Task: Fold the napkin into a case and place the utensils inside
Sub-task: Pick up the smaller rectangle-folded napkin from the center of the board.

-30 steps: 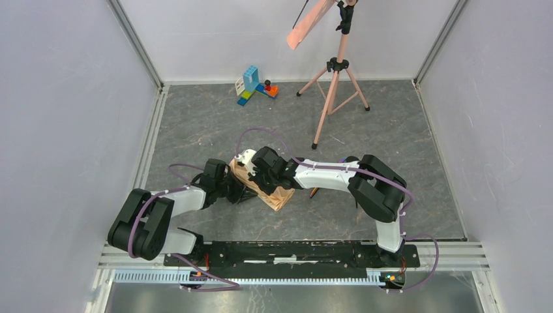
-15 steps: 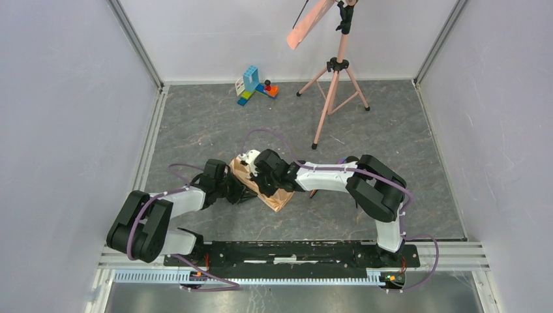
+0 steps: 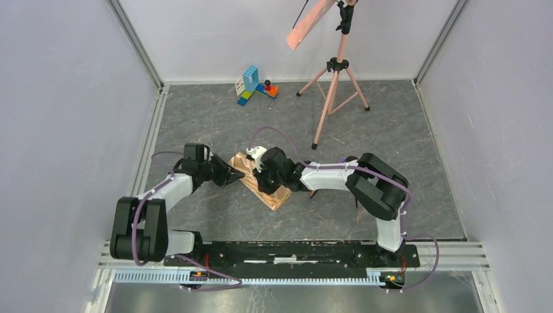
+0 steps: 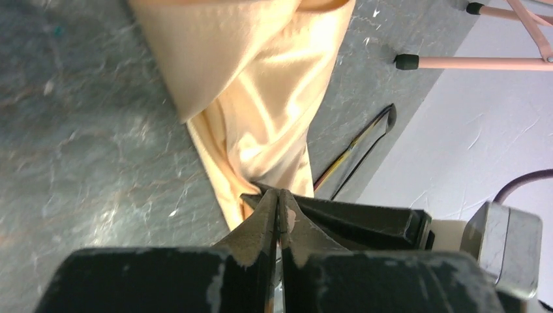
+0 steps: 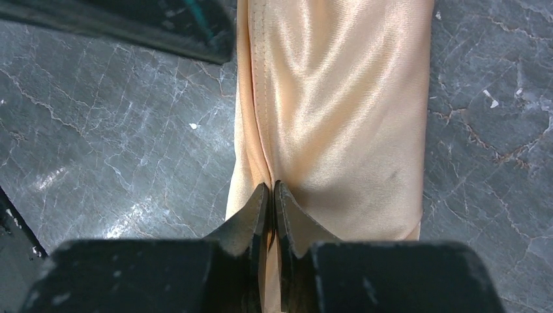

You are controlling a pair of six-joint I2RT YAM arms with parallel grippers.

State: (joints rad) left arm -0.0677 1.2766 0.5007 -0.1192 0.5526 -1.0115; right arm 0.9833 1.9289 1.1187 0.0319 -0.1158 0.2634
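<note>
Top view: left gripper [image 3: 239, 178] is nosed up to the case [image 3: 276, 197] edge, and right gripper [image 3: 263, 181] is parked on top.

Left wrist: fingers [image 4: 261, 225] pressed together, case right at the tips, utensils [image 4: 355, 150] beyond, off right.

Right wrist: fingers [image 5: 251, 212] nearly together, tips on the case's hem. Can't tell if they're pinching.

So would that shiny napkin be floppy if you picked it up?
Probably floppy: the napkin lies in soft folds and wrinkles. Its glossy sheen suggests it could be slippery. It looks thin, so it is likely light.
</note>
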